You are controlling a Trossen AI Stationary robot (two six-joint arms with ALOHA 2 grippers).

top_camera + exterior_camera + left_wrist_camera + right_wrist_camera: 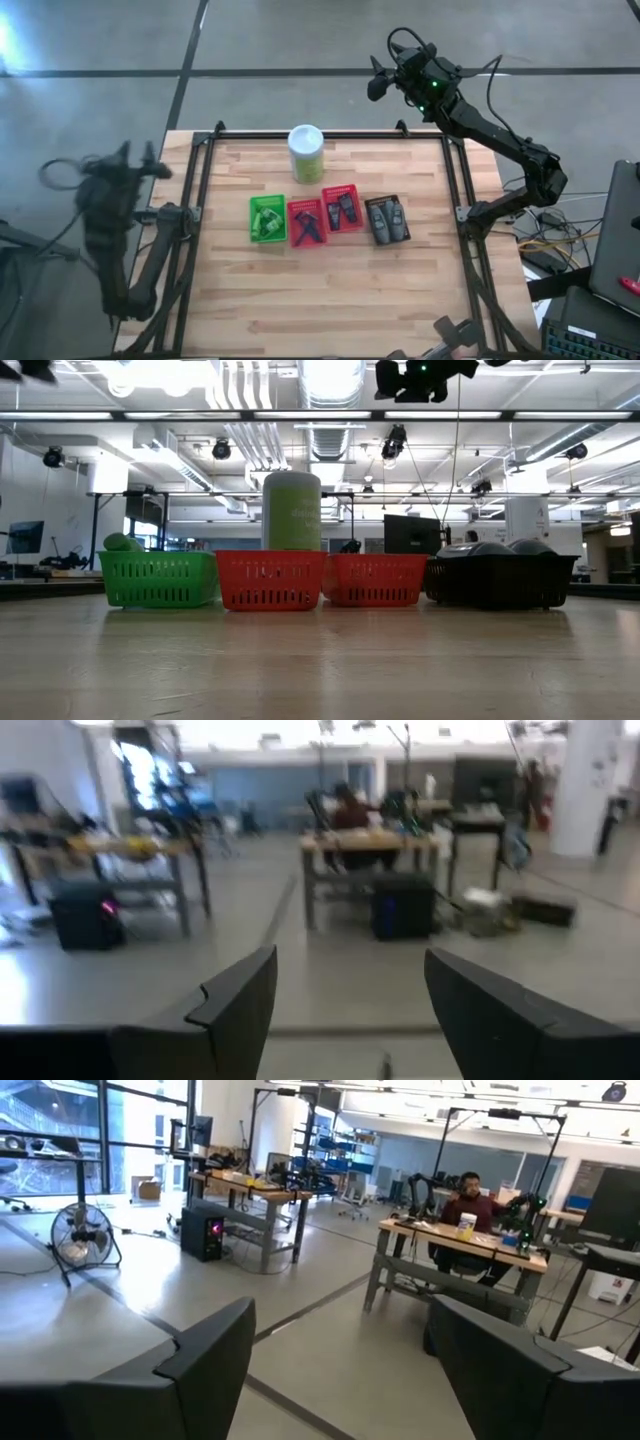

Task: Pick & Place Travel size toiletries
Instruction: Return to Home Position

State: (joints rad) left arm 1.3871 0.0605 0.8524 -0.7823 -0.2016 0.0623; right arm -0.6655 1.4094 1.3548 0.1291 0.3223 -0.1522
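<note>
The toiletries lie sorted in four small baskets standing in a row on the table's middle. Green mini tubes [266, 218] fill the green basket [160, 578]. Thin black razors [306, 226] lie in one red basket [270, 580], dark flat tubes [342, 209] in the other red basket [375, 580]. Dark grey oval bottles [387, 222] sit in the dark mesh basket [500, 582]. My left gripper [350, 970] is open, off the table's left edge. My right gripper [345, 1320] is open, raised beyond the far right corner [380, 78]. Both face the room.
A tall pale-green canister with a white lid [305, 152] stands upright behind the baskets, near the far edge. A black metal frame [205, 150] runs around the tabletop. Bare wood lies in front of the baskets [320, 300]. A seated person [470, 1210] shows far off in the room.
</note>
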